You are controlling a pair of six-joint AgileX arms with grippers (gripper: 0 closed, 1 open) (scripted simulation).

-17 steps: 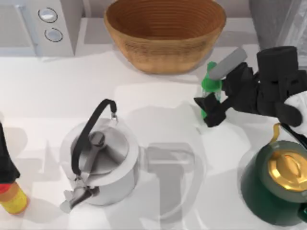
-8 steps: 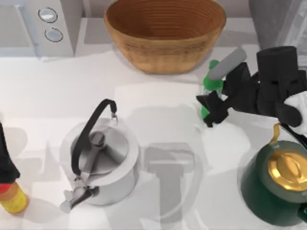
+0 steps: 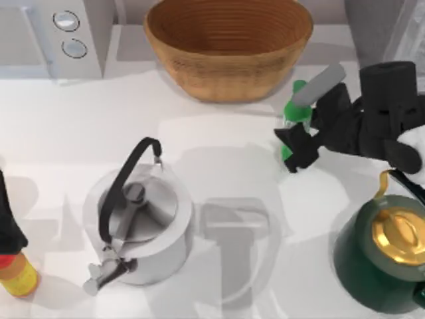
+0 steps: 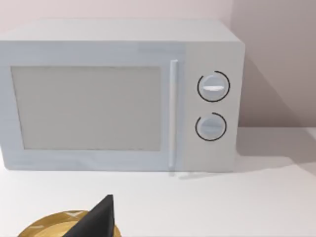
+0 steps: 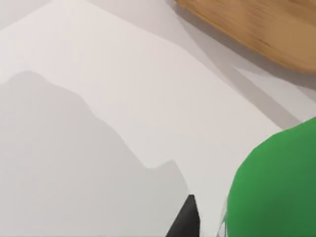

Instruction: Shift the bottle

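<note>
The right end effector (image 3: pixel 295 143) is clamped on the green bottle (image 3: pixel 293 113), which stands at the tabletop's (image 3: pixel 199 133) right side just beside the wicker basket (image 3: pixel 229 46) and above the green kettle (image 3: pixel 388 252), while the left arm (image 3: pixel 8 219) sits at the left edge by the yellow bottle (image 3: pixel 16 276).

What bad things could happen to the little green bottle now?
The right gripper has its fingers shut on the green bottle, which leans, so it might slip or tip further if the hold is loose. The wicker basket sits close beside it, so a careless move could bump it. The green teapot stands near the arm and could get knocked too.
</note>
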